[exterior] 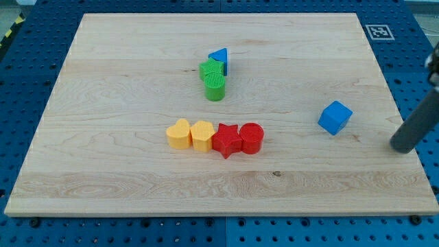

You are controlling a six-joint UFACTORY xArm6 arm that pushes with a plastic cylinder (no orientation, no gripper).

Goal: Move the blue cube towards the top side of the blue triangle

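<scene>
The blue cube [335,117] lies on the wooden board at the view's right, alone. The blue triangle [219,58] sits near the top centre, touching a green star-like block [210,70] just below and left of it. My tip [400,146] is the lower end of the dark rod coming in from the right edge. It is moving low at the board to the right of and slightly below the blue cube, well apart from it.
A green cylinder [215,88] sits under the green star-like block. A row of blocks lies at centre: a yellow heart-like block [178,134], a yellow hexagon-like block [202,134], a red star [227,140], a red cylinder [252,137]. An ArUco marker [378,31] is at top right.
</scene>
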